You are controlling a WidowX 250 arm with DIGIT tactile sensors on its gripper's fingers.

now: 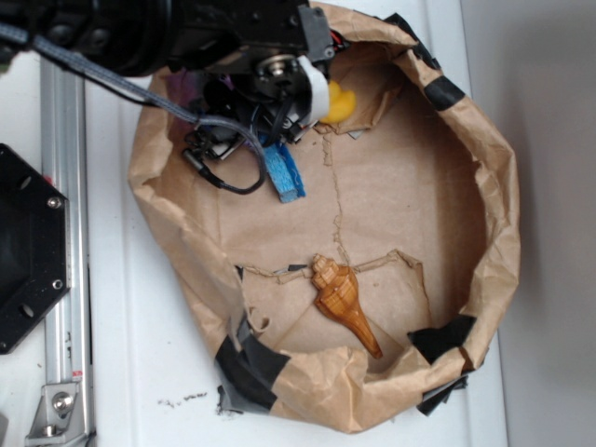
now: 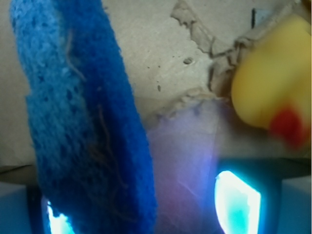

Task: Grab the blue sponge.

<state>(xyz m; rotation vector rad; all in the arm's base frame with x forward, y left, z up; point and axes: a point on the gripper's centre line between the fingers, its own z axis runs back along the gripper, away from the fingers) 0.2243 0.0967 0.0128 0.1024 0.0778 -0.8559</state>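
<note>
While the arm hangs over the upper left of the exterior frame, the tool (image 1: 279, 116) is right down among the clutter inside the crumpled brown paper nest (image 1: 484, 168). And look at the blue sponge (image 1: 285, 174): it pokes out just below the tool, its long axis running nearly up and down the frame, tilted slightly toward lower right. Over to the wrist view now, and the blue sponge (image 2: 83, 122) fills the left side, standing tall from top to bottom, its lower end sitting over the left glowing finger (image 2: 56, 222). The other finger (image 2: 236, 200) glows well to the right, so the fingers stand apart with nothing pinched. The sponge is off-centre, hard against the left side rather than in the middle of the gap. A yellow rubber duck (image 2: 268, 83) crowds the upper right, close by. The wooden shell (image 1: 343, 300) lies well clear, lower centre.
</note>
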